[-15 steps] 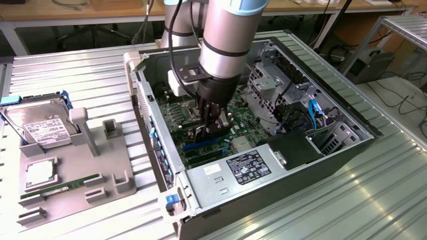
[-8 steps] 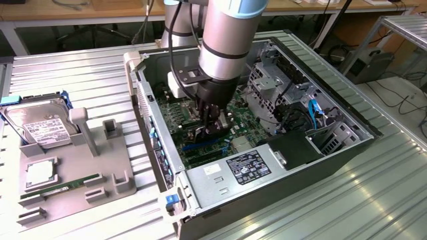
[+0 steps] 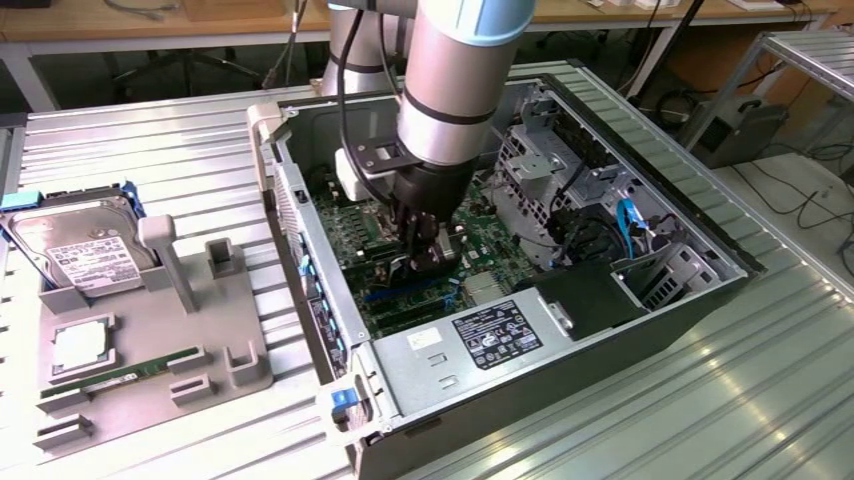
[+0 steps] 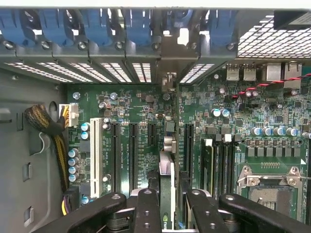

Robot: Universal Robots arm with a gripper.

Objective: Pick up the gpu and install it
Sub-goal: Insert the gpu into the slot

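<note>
My gripper (image 3: pixel 422 262) is down inside the open computer case (image 3: pixel 694 290), just above the green motherboard (image 3: pixel 501 240). In the wrist view the gpu (image 4: pixel 166 177) stands on edge between the fingers (image 4: pixel 147 209). It is a thin dark card running along an expansion slot towards the case's rear wall. Its pale metal bracket (image 4: pixel 171 48) stands at the rear slot opening, among the blue latches (image 4: pixel 140 24). The gripper (image 4: pixel 170 213) is shut on the card's near end. Whether the card is fully seated in the slot I cannot tell.
A grey fixture (image 3: pixel 200 320) at the exterior view's left carries a hard drive (image 3: pixel 83 250), a CPU (image 3: pixel 80 345) and a green RAM stick (image 3: pixel 107 380). Inside the case are the power supply (image 3: pixel 497 335), a white slot (image 4: pixel 96 155), a cable bundle (image 4: pixel 56 141) and the CPU socket (image 4: pixel 272 189).
</note>
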